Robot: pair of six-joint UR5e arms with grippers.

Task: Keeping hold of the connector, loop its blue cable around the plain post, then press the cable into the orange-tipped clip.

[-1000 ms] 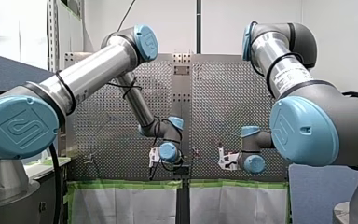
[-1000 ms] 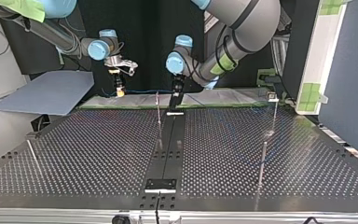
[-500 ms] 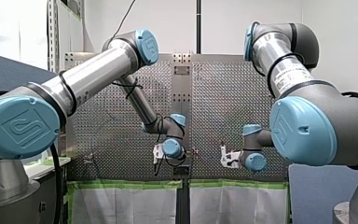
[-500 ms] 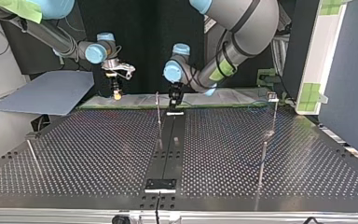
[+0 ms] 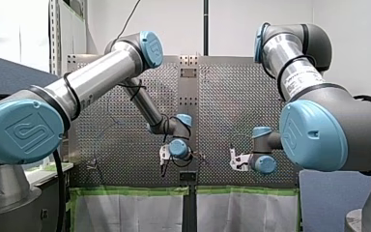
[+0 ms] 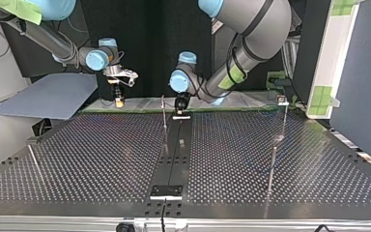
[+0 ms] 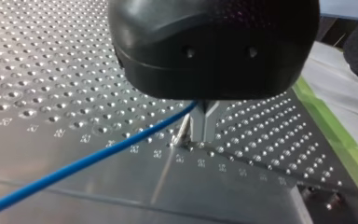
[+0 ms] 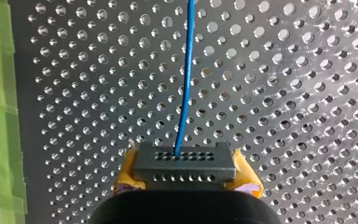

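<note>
Two robot arms work at the far edge of a perforated metal table (image 6: 101,154), in the upper middle of the top view. My right claw (image 8: 185,171) is clamped on a dark grey connector (image 8: 185,161), with a yellow pad on either flank. The blue cable (image 8: 185,93) runs straight out ahead of it. My left claw (image 7: 205,126) has its metal fingers together, seemingly nipping the cable near their root. A thin upright post (image 6: 164,115) stands near it, though I cannot tell whether it is the plain one. No orange-tipped clip can be made out. To loop well, I judge the left claw should carry the cable low round the post under gentle tension, while the right holds firm so the connector does not twist.
</note>
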